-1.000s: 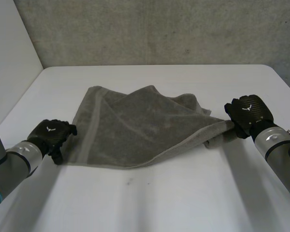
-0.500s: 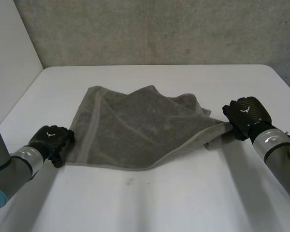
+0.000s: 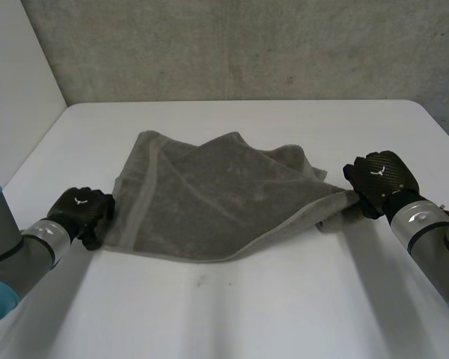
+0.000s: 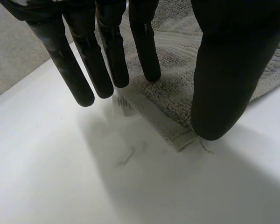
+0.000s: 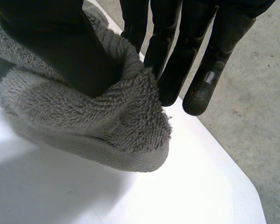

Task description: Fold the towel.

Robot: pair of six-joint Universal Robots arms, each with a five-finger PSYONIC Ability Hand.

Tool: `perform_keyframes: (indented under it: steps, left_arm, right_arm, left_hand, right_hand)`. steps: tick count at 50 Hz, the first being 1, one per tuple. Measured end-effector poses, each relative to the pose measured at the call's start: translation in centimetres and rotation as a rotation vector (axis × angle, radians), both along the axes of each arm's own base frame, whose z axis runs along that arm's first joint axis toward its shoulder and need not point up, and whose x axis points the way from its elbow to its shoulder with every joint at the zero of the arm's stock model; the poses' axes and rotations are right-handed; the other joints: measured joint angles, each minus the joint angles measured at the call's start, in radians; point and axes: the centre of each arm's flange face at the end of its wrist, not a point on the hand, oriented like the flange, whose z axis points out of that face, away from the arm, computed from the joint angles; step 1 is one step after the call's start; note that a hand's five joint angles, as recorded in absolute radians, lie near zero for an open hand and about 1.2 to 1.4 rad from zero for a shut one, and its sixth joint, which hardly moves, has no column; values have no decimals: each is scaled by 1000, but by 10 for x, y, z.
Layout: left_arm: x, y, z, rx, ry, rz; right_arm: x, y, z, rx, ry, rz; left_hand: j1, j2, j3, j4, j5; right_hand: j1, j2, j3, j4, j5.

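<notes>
A grey towel (image 3: 217,198) lies rumpled on the white table (image 3: 284,299), its right part folded over towards the middle. My left hand (image 3: 81,213) is at the towel's near left corner. In the left wrist view its fingers (image 4: 107,60) are straight above the corner (image 4: 172,98), and its thumb (image 4: 224,79) rests on the cloth beside them. My right hand (image 3: 378,179) is at the towel's right end. There its thumb (image 5: 51,42) is tucked into a fold of the towel (image 5: 93,126), pinching it against the fingers (image 5: 170,60).
A small white label (image 4: 123,105) sticks out from the towel's edge under my left fingers. A grey wall (image 3: 247,45) runs behind the table's far edge, and a white panel (image 3: 15,90) stands at the left. Bare table lies in front of the towel.
My left hand has lowered slightly at the towel's near left corner, its fingers drawing closer to the thumb. My right hand has shifted slightly left, still holding its fold.
</notes>
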Motion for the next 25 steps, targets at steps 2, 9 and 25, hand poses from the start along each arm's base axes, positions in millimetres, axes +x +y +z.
perform_keyframes:
  steps: [2,9,25]
  left_arm:
    - [-1,-1,-1,-5,0,-3]
    - [-4,-5,-2,-9,1,-11]
    - [-14,-3,-5,3,33,-94]
  right_arm:
    - [0,0,0,1,0,0]
    - [0,0,-1,1,3,1]
    - [-1,-1,0,-2,4,-4]
  left_hand:
    - [18,18,18,19,18]
    - [191,187,186,188,187]
    - [523,561,560,562,549]
  right_hand:
    - [0,0,0,0,0]
    - [0,0,0,0,0]
    - [0,0,0,0,2]
